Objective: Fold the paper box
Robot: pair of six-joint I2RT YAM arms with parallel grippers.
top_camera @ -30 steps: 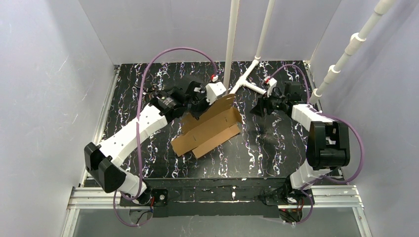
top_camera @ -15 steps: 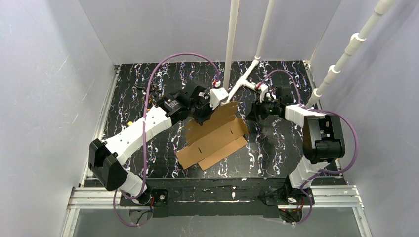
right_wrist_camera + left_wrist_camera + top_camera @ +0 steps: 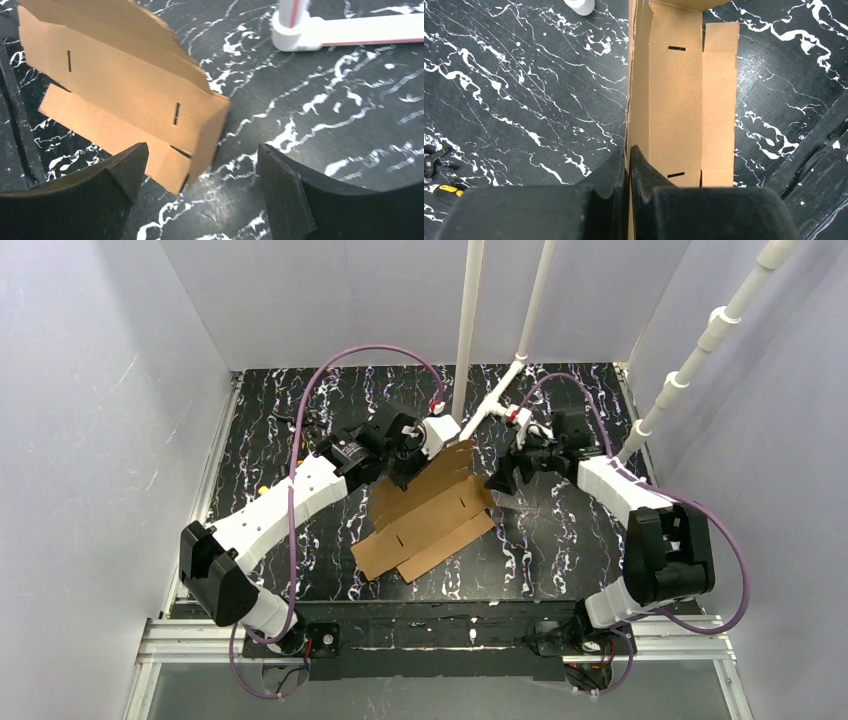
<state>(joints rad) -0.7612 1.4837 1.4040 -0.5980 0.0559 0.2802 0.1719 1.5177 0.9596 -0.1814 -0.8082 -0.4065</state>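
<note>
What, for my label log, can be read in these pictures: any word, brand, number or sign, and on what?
No readable text in any view.
The paper box is plain brown cardboard: only slits and creases, no print.
The white pipe carries a red stripe, no letters or numbers.

The black, white-veined worktop (image 3: 560, 540) carries the brown paper box (image 3: 430, 525) at mid-frame. A white pipe fitting (image 3: 292, 35) stands upper right in the right wrist view, and a yellow-handled tool (image 3: 445, 190) lies lower left in the left wrist view.
</note>
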